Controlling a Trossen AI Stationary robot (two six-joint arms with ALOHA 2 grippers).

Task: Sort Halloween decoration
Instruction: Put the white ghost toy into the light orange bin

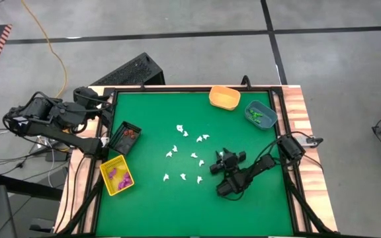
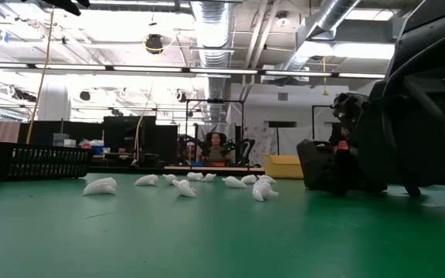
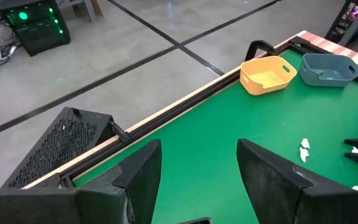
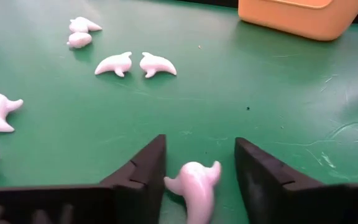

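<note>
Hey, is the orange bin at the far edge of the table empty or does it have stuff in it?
Empty, as far as shown: the orange bin shows only its bare floor from above and in the left wrist view.

No readable text, label, brand, number or sign anywhere in these views. Nothing legible on the bins, on the green table surface, on either arm, or in the room behind.
</note>
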